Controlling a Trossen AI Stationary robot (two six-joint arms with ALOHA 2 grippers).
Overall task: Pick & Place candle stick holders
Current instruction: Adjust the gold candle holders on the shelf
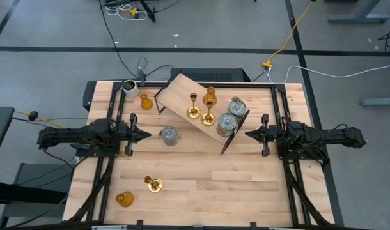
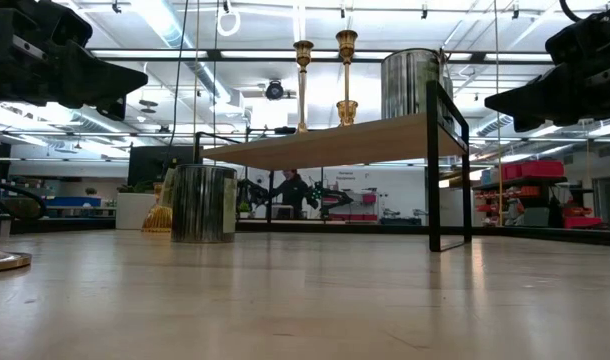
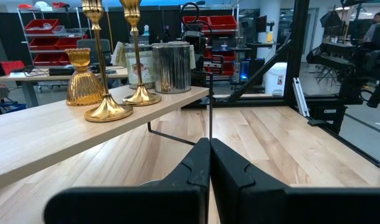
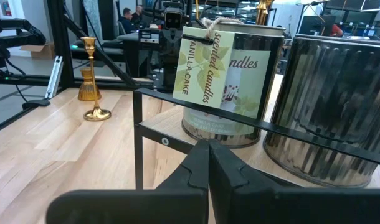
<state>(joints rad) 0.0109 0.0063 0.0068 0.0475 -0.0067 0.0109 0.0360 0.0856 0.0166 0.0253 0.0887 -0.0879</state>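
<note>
A raised wooden shelf (image 1: 182, 96) stands at the table's far middle. On it stand two brass sticks (image 1: 194, 112) (image 3: 109, 106), an amber glass holder (image 1: 210, 96) and two silver cylinders (image 1: 227, 122) (image 4: 333, 106). A third silver cylinder (image 1: 169, 135) (image 2: 203, 203) stands on the table left of the shelf. An amber holder (image 1: 145, 101) stands at the far left. A brass stick (image 1: 153, 184) (image 4: 93, 81) and an amber holder (image 1: 124, 199) stand near the front left. My left gripper (image 1: 146, 135) (image 3: 210, 149) and my right gripper (image 1: 248, 134) (image 4: 209, 149) hover shut and level, pointing at each other, with nothing held.
A small white pot with a green plant (image 1: 130, 86) stands at the far left corner. The shelf's black metal frame (image 1: 234, 131) (image 4: 137, 137) stands close in front of my right gripper. Bare wood (image 1: 233, 185) lies at the near middle and right.
</note>
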